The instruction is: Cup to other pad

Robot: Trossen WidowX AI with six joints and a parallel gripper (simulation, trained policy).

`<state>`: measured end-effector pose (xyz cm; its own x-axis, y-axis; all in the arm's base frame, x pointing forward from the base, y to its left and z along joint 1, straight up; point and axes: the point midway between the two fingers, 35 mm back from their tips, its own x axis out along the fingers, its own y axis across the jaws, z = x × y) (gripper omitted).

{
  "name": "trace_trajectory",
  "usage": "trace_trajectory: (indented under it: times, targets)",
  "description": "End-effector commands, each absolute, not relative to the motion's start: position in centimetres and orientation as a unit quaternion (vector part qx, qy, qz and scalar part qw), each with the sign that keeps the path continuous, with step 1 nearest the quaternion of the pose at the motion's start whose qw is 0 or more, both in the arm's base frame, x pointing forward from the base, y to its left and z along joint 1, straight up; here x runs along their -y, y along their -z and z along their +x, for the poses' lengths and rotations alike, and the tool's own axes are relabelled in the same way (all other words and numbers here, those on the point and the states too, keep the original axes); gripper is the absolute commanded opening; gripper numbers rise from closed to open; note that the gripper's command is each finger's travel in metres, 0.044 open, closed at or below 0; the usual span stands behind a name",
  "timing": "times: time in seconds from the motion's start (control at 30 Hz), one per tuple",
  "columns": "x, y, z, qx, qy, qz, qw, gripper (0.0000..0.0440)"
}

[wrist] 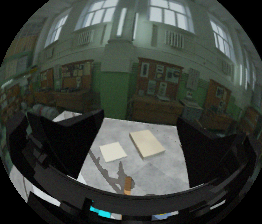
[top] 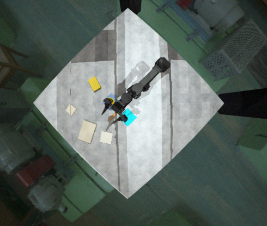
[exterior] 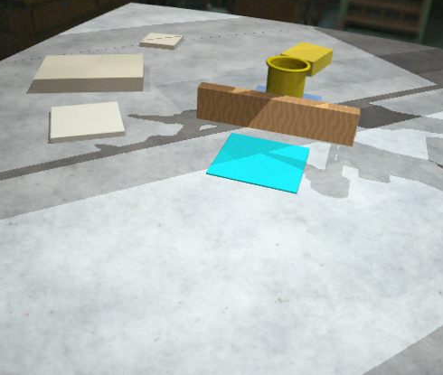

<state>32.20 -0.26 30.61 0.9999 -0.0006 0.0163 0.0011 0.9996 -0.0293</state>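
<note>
A yellow cup [top: 113, 101] [exterior: 286, 79] stands upright on the blue pad [top: 112, 95] [exterior: 312, 97], behind a low wooden bar [top: 111, 117] [exterior: 278, 115] [wrist: 127, 185] in the exterior view. The cyan pad [top: 129, 117] [exterior: 260, 164] [wrist: 101, 211] lies bare on the near side of the bar. My gripper [top: 107, 119] [wrist: 141, 117] is wide open and empty, raised above the table and pointing outward. From above, one side of it partly covers the cup. The marbles do not show in any view.
A yellow block [top: 94, 84] [exterior: 310, 53] lies beyond the cup. A large cream block [top: 87, 132] [exterior: 89, 70] [wrist: 147, 143], a flat cream tile [top: 106, 137] [exterior: 87, 120] [wrist: 113, 151] and a smaller one [top: 71, 109] [exterior: 161, 41] lie off to the side.
</note>
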Motion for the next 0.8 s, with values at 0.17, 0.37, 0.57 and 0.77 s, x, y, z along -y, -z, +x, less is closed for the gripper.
trace_trajectory:
  times: [0.17, 0.37, 0.57, 0.77]
  targets:
    - [0.3, -30.0, 32.3, -0.016, 0.009, -0.005, 1.0, 0.0243]
    - [0.1, -29.2, 32.5, -0.052, 0.011, 0.007, 0.999, 0.0087]
    - [-0.6, -28.4, 32.8, -0.093, 0.005, 0.02, 0.995, 0.0081]
    - [-1.2, -27.8, 33.2, -0.135, -0.001, 0.034, 0.99, 0.0094]
